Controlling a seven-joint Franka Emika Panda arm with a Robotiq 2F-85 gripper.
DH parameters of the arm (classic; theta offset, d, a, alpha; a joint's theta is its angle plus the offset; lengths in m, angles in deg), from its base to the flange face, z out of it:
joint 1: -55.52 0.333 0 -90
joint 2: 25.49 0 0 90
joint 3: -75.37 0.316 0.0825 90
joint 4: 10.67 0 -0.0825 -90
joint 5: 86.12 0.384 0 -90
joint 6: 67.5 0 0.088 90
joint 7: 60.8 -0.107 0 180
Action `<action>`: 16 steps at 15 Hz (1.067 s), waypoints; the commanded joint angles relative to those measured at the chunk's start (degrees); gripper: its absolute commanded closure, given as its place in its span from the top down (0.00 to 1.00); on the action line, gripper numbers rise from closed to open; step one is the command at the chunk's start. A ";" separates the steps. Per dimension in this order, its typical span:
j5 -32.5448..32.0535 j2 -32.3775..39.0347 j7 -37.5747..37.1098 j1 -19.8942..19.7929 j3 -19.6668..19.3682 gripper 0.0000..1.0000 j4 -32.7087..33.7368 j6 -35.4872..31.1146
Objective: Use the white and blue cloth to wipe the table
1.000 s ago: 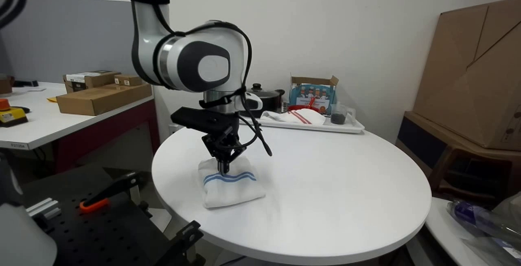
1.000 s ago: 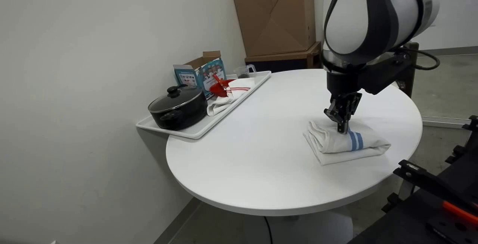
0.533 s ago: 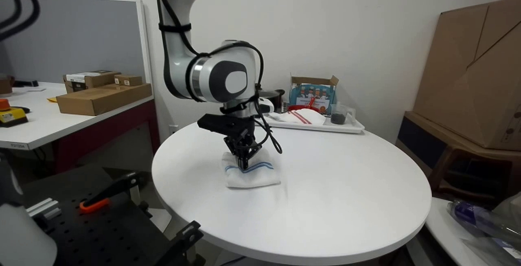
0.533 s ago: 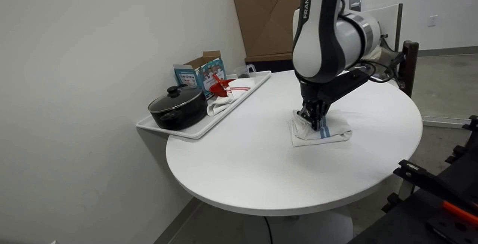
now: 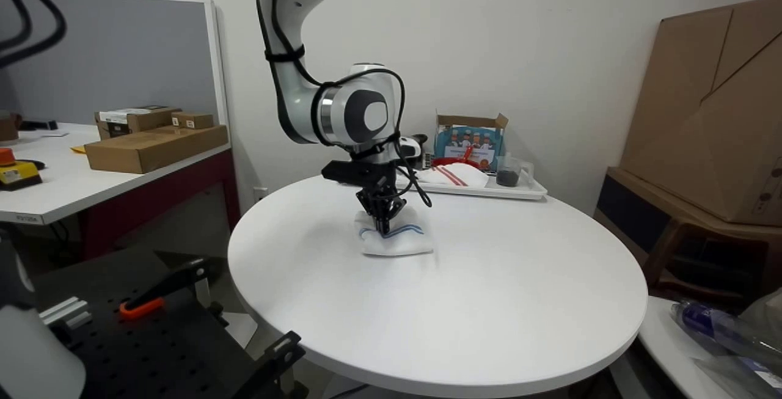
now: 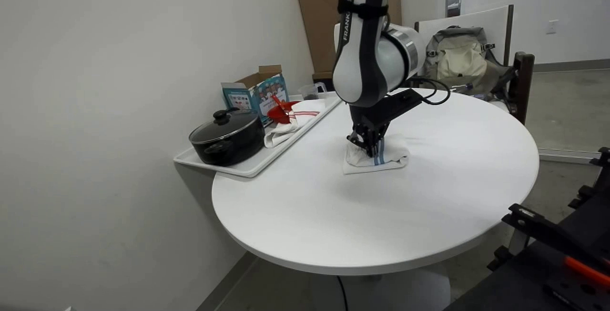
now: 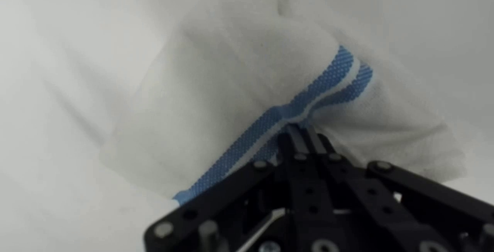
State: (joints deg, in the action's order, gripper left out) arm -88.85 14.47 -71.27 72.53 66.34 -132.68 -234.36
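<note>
We're getting bright, diffuse light and soft shadows on the table (image 6: pixel 305 225), while the wrist view is looking greyish, gripper (image 7: pixel 305 133) showing blurry toward the bottom.

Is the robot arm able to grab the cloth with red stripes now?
Probably not yet: its gripper seems to be pinching the white and blue cloth. Once free, nothing seems to block the red-striped cloth.

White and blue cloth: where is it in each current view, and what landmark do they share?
In an exterior view: white and blue cloth just below the picture's centre.
In an exterior view: the cloth right of centre, slightly below mid-height.
Wrist view: the cloth fills much of the middle, partly hidden by the gripper.
Shared landmark: the gripper, meeting the cloth at its blue stripes.
</note>
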 commanded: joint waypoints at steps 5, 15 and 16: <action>-5.67 8.47 -3.39 6.85 -1.14 0.00 5.58 1.60; -8.93 -3.21 3.85 7.60 8.32 0.00 -13.47 -8.88; -8.76 -3.72 4.55 7.95 9.55 0.00 -15.28 -10.24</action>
State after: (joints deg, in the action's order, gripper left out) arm -97.54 10.91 -69.10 80.25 71.77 -141.07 -240.50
